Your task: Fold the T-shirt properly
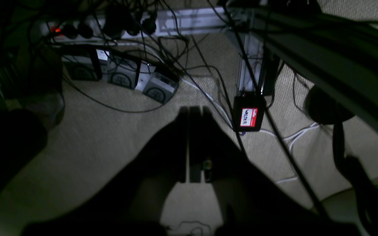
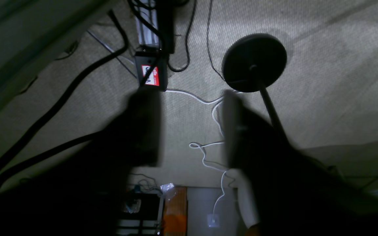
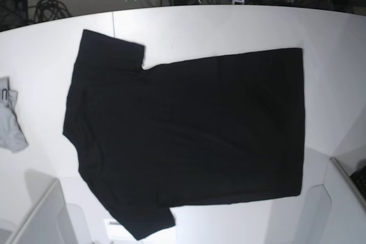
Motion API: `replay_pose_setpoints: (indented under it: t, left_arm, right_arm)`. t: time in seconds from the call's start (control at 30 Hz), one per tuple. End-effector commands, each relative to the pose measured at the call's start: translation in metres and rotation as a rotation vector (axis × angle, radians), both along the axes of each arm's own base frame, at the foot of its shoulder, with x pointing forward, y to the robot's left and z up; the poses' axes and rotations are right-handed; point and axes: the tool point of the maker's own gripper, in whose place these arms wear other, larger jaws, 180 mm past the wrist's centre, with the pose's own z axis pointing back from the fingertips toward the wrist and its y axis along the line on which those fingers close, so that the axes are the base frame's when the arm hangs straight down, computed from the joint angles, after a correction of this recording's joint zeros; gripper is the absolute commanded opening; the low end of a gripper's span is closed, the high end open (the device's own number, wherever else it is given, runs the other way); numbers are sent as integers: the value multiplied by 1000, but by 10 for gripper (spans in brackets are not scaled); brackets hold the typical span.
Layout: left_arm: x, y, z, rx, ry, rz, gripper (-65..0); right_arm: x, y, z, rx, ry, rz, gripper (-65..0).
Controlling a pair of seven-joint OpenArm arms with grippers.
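We see the T-shirt (image 3: 189,135) flat on the table (image 3: 229,27), grey cloth (image 3: 10,124) beside; left gripper (image 1: 194,113) together, right gripper (image 2: 192,127) apart, both apparently over cabled floor (image 2: 323,98).

White tabletop (image 3: 240,32) carries large plain black short-sleeved cloth T-shirt (image 3: 189,135), spread flat, sleeves at left; small light grey cloth (image 3: 10,124) crumpled at left edge, apart from shirt.
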Motion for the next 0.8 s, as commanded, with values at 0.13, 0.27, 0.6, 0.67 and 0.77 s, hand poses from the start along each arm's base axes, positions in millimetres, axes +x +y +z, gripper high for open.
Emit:
replay_pose_setpoints:
  t: [0.13,0.27,0.6,0.67,0.77]
  left_arm:
    - [-4,0,0,4,0,3,-354]
    - [-8,0,1,3,-9,0,-258]
    - [-18,2,2,6,-24,-3,-650]
    - [-19,2,2,6,-23,-3,-650]
    - [-19,2,2,6,-23,-2,-650]
  right_arm:
    - [2,-6,0,-14,-6,-5,-650]
    - [2,-7,0,-16,-8,-5,-650]
    - [7,-6,1,-15,-46,1,-650]
    - [6,-6,1,-15,-43,4,-650]
    - [4,-6,1,-15,-36,7,-650]
